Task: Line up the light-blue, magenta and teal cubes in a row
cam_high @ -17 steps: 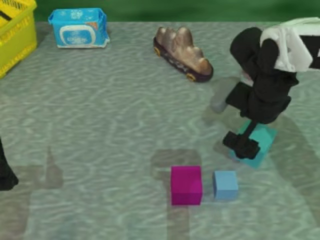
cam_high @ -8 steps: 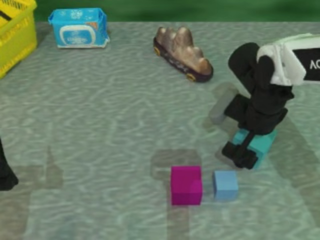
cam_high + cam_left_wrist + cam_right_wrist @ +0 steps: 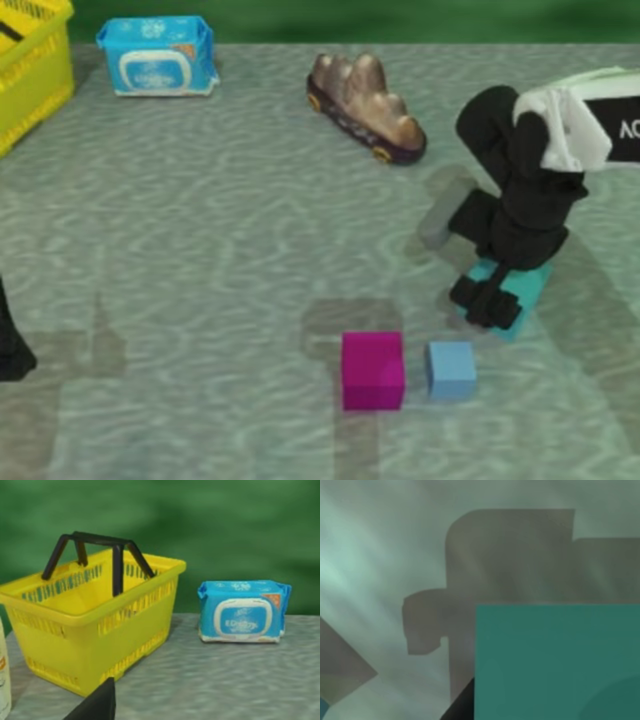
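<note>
Green blur fills the backdrop behind your table (image 3: 200, 230), a grey-green top with a rippled, watery pattern and soft grey shadows thrown across it.

Your right gripper (image 3: 486, 300) is down on the teal cube (image 3: 528, 283) at the right side of the table, dark fingers set across the cube's near-left part. From above you see turquoise showing on both sides of the gripper. In the right wrist view the cube (image 3: 555, 660) fills the near field, a flat teal face against the patterned surface with the arm's shadow beyond it. Whether the fingers are actually pinching the cube or merely straddling it, you cannot tell.

Just in front of that gripper sits the light-blue cube (image 3: 450, 370), small and pale, and close beside it on its left, with a narrow gap, the larger magenta cube (image 3: 372, 371). Those two sit side by side near the front edge; the teal one lies behind and to the right of them.

Farther back, a brown lumpy toy vehicle (image 3: 366, 104) with yellow wheels lies at an angle. At the far left are a blue-and-white wipes packet (image 3: 157, 55) and a yellow basket (image 3: 30, 70) with black handles, well apart from the cubes.

Your left arm (image 3: 10, 345) is parked at the table's left edge.
</note>
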Motion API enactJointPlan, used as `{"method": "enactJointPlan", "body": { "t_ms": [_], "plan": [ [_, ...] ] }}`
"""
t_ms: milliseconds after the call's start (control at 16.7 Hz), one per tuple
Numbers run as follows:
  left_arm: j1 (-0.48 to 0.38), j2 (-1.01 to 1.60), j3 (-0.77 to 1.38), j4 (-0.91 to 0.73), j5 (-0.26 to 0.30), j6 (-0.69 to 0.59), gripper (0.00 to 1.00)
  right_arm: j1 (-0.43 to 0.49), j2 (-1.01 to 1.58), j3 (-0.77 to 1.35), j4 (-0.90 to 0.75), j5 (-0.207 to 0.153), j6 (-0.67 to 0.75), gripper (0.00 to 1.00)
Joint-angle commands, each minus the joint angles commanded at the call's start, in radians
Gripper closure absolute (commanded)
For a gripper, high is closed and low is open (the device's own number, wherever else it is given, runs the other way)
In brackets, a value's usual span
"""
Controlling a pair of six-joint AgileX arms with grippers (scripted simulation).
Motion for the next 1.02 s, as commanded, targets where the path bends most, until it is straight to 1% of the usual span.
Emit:
{"method": "enactJointPlan", "body": {
  "t_ms": [180,240,780,900,1020],
  "plan": [
    [0.000,0.000,0.000,0.000,0.000,0.000,0.00,0.000,0.000,0.000,0.000,0.000,0.000,0.98],
    [0.000,0.000,0.000,0.000,0.000,0.000,0.00,0.000,0.000,0.000,0.000,0.000,0.000,1.00],
    [0.000,0.000,0.000,0.000,0.000,0.000,0.00,-0.001,-0.014,0.005,-0.011,-0.004,0.004,1.00],
    [0.000,0.000,0.000,0.000,0.000,0.000,0.00,-0.003,-0.027,0.031,-0.050,-0.005,0.007,1.00],
    [0.000,0.000,0.000,0.000,0.000,0.000,0.00,-0.002,-0.054,0.073,-0.130,-0.005,0.007,1.00]
  ]
}}
